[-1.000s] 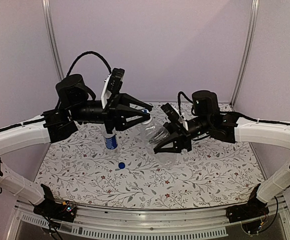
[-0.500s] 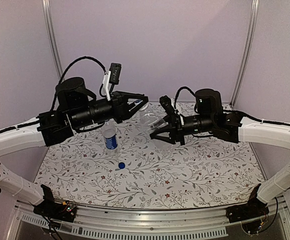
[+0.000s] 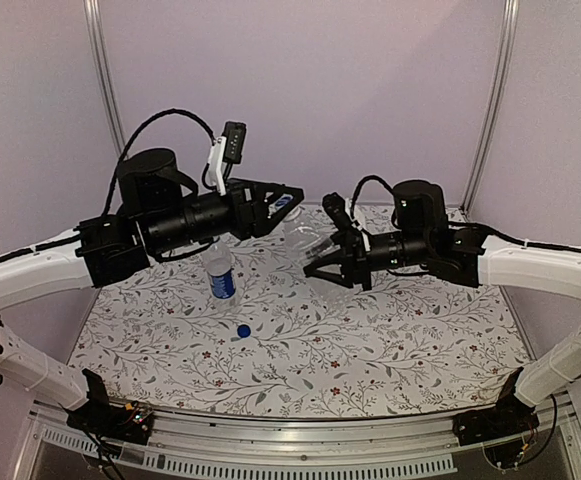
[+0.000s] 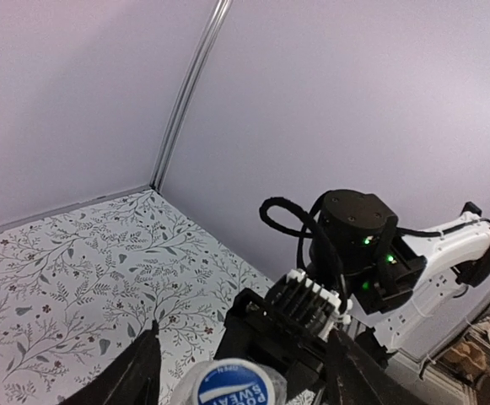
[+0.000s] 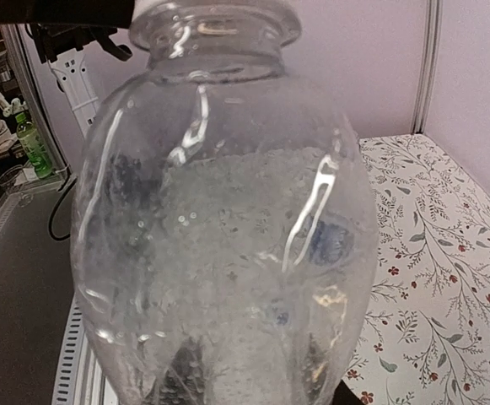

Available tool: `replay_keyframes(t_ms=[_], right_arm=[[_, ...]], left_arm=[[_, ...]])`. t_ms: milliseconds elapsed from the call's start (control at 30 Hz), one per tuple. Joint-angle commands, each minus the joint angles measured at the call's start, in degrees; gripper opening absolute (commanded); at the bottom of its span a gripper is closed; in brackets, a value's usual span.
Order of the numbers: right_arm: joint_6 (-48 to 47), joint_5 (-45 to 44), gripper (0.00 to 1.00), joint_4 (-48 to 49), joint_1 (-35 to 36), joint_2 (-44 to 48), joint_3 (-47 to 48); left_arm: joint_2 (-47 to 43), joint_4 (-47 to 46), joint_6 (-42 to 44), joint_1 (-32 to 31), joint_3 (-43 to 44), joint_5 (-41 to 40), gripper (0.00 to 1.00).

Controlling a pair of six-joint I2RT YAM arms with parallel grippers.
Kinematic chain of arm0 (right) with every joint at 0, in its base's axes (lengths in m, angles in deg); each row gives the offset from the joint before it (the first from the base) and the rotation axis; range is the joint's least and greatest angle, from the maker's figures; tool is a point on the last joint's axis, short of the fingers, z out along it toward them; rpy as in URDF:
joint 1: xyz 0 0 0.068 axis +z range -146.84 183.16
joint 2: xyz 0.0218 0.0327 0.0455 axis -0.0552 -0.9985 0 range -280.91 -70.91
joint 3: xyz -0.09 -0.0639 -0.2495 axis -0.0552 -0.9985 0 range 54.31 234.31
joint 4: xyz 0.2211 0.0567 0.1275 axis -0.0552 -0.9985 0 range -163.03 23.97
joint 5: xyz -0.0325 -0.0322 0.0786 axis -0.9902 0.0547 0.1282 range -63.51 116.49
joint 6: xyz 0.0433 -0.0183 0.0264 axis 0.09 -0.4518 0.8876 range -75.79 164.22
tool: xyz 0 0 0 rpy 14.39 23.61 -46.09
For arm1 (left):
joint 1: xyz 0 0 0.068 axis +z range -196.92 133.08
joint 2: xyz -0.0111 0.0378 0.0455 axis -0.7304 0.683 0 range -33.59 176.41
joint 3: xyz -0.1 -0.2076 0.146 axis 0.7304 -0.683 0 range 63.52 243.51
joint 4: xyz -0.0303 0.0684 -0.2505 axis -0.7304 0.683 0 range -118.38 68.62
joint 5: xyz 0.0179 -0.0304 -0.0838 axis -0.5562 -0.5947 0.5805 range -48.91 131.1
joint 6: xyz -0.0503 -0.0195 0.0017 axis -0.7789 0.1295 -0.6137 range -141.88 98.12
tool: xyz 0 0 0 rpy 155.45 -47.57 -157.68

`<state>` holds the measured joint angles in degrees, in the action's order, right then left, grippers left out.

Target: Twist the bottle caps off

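The left gripper has its fingers spread to either side of the blue cap with white lettering, and the left wrist view shows a gap on each side. That cap sits on the plain bottle. The right gripper clamps this bottle by its body, lifted off the table, neck tilted toward the left gripper. The labelled bottle stands upright on the table, and the solid blue cap lies near it.

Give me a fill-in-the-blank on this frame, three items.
1. The left gripper is ____ around the blue-topped cap of the unlabelled bottle, held by the right gripper.
2. The loose cap on the table is solid ____.
3. The labelled bottle stands ____ on the table.
Answers: open; blue; upright.
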<state>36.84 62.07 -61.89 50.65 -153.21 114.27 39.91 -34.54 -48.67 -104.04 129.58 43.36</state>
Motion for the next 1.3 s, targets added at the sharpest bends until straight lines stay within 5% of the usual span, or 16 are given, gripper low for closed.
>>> replay_keyframes(t_ms=[0, 200, 633, 1267], right_arm=[[-0.8, 4.6, 0.25, 1.4, -0.3, 2.0, -0.7], [-1.1, 10.8, 0.25, 1.5, -0.3, 2.2, -1.0], [-1.8, 25.9, 0.25, 0.6, -0.3, 0.1, 1.3], [-1.1, 31.9, 0.25, 0.9, -0.3, -2.3, 2.1]], left_arm=[[-1.5, -2.4, 3.1, -0.3, 0.8, 2.2, 0.71], [-3.6, -4.6, 7.3, 0.5, -1.1, 7.2, 0.83], [-3.2, -9.3, 15.1, 3.7, -1.7, 34.1, 0.82], [3.3, -11.6, 16.7, 4.1, 1.3, 44.2, 0.61]])
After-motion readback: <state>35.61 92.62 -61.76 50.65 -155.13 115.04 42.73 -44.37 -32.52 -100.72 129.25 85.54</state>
